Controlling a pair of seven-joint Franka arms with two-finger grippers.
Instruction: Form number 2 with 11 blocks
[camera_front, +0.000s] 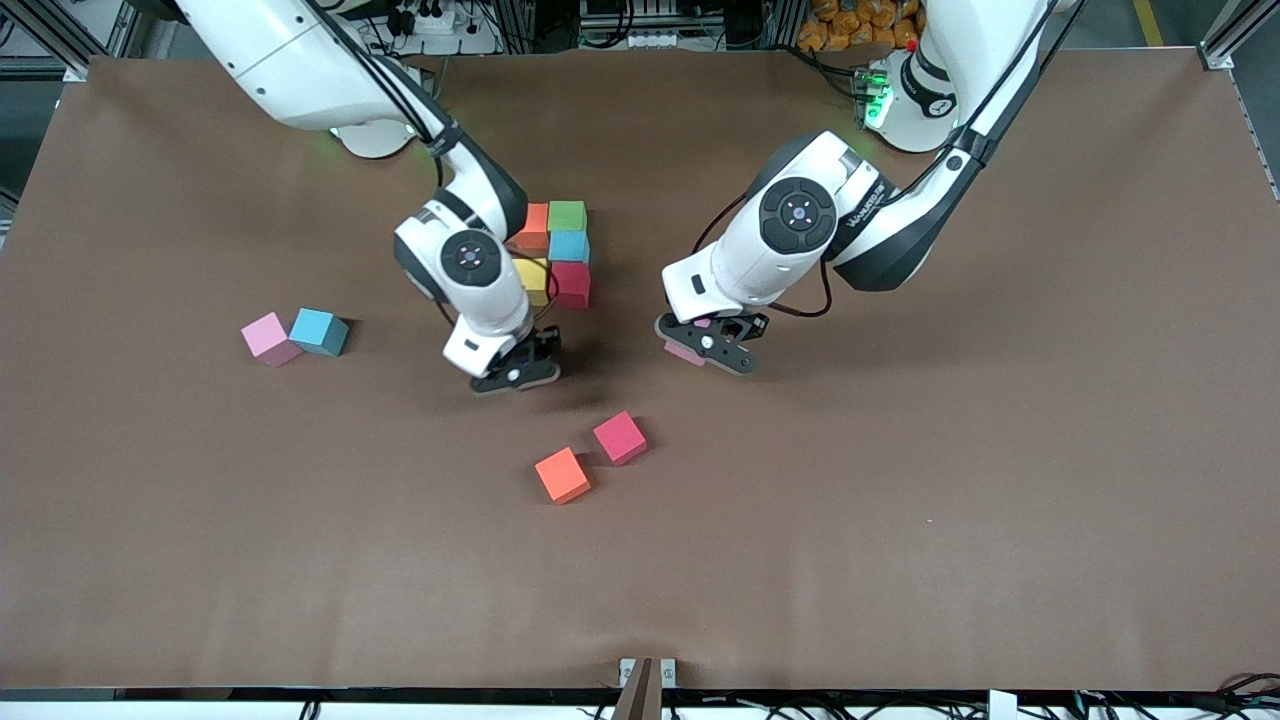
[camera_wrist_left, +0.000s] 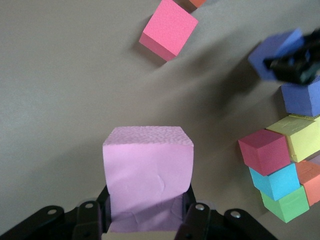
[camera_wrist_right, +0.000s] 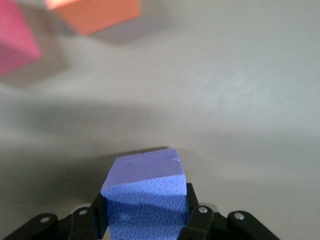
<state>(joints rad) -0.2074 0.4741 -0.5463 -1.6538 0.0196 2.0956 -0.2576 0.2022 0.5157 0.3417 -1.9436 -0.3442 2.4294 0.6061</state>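
Both arms carrying cubes toward a half-built 2.

Nearest the camera, an orange cube (camera_front: 562, 475) and a magenta cube (camera_front: 620, 438) are lying loose and just apart on the table (camera_front: 900, 520). Above them, the right gripper (camera_front: 515, 375) is clamping a purple cube (camera_wrist_right: 145, 192) between its fingers; it is sitting skewed in the grip, so it risks landing crooked or nudging the stack. The left gripper (camera_front: 708, 345) is clamped on a pink cube (camera_wrist_left: 148, 177), hovering toward the left arm's end. With both grippers close together, they risk colliding. Farther back, the cluster (camera_front: 558, 255) of orange, green, blue, yellow, crimson cubes is forming the digit. A pink cube (camera_front: 270, 338) and a blue cube (camera_front: 320, 331) are waiting, touching, toward the right arm's end.
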